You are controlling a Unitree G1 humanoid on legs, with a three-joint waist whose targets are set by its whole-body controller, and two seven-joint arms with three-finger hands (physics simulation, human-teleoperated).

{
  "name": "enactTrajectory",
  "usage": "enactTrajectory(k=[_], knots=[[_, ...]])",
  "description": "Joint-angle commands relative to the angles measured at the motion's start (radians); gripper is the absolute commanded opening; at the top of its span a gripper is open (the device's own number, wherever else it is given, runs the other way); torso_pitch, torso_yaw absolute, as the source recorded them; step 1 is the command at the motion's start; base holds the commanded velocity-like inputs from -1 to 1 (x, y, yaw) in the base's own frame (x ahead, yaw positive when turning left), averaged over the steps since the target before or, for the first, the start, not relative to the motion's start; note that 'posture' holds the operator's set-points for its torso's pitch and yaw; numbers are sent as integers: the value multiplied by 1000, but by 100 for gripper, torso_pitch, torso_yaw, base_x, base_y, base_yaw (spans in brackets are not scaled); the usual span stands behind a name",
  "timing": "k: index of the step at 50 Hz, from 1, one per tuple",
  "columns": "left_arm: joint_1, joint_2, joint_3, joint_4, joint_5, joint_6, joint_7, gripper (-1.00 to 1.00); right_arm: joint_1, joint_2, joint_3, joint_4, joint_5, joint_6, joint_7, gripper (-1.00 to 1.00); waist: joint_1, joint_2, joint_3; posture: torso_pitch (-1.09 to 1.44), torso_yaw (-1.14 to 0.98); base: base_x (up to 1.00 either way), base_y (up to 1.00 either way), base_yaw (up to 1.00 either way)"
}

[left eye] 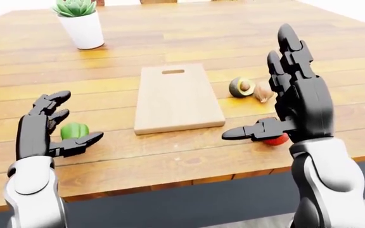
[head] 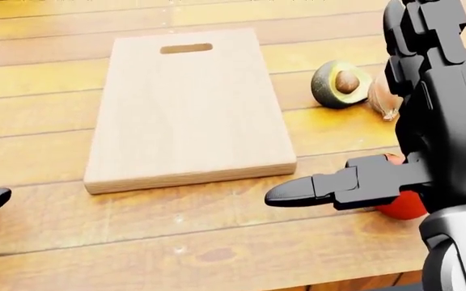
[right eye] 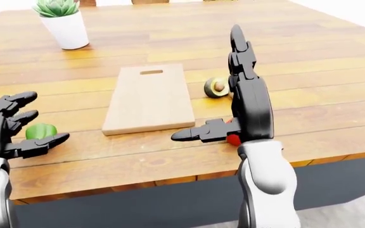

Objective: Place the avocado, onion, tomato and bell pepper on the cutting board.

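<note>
The wooden cutting board [head: 188,103] lies bare in the middle of the table. Right of it sit a halved avocado [head: 340,83] and a brown onion [head: 384,97], touching each other. A red tomato [head: 403,206] lies partly hidden behind my right hand [left eye: 261,109], which hovers open above it with its fingers up and its thumb pointing left. The green bell pepper [left eye: 74,130] rests at the left of the left-eye view. My left hand [left eye: 76,118] stands open around it, thumb below and fingers above.
A succulent in a white pot [left eye: 81,23] stands at the top left of the left-eye view. The table's near edge [left eye: 170,183] runs along the bottom, with dark floor below it.
</note>
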Motion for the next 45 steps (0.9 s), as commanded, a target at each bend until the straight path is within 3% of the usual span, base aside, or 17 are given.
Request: enactTrajectory(k=[1,9,20,45], knots=[[-18,13,6,-33,9,-26,6,27,-22,-4,-4,-24,-3,-27,-3,100,0,4,-18,0,0,0,0,0],[2,2,2,-42,25,-32,-6,5,-17,-5,-6,-29,-1,-29,0,100,0,4,-16,0,0,0,0,0],[34,-9,-10,-32,87,-63,-39,-4,-2,-1,2,-25,-10,-48,3,100,-2,6,-19,0,0,0,0,0],[-4,-9,-40,-37,175,-51,-84,-55,0,-4,-6,-32,-12,-53,14,100,-2,5,-21,0,0,0,0,0]])
